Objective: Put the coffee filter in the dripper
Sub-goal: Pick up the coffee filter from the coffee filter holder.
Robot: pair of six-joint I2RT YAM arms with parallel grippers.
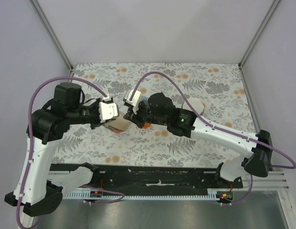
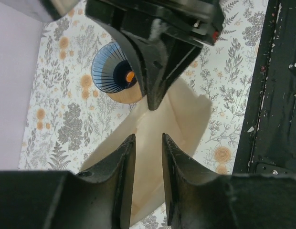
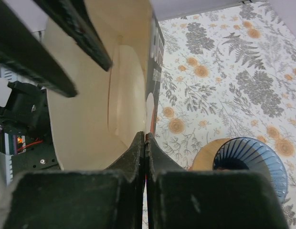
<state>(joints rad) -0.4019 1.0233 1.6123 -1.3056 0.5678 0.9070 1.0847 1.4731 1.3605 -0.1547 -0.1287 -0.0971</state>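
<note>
The beige paper coffee filter (image 2: pixel 172 129) hangs in the air between my two grippers, and it also shows in the right wrist view (image 3: pixel 86 119) and the top view (image 1: pixel 120 126). My right gripper (image 3: pixel 145 136) is shut on the filter's edge. A dark printed strip with a red rim (image 3: pixel 156 62) lies against the filter. My left gripper (image 2: pixel 148 136) is open, and the filter shows through the gap between its fingers. The blue ribbed dripper (image 2: pixel 109 71) stands on its wooden base on the cloth, beyond the filter, and also shows in the right wrist view (image 3: pixel 248 161). The right arm hides it in the top view.
The table carries a floral cloth (image 1: pixel 210 81). A black rail (image 2: pixel 277 95) runs along its near edge. A pale round object (image 1: pixel 198 106) sits behind the right arm. Grey walls with metal posts close in the back and sides.
</note>
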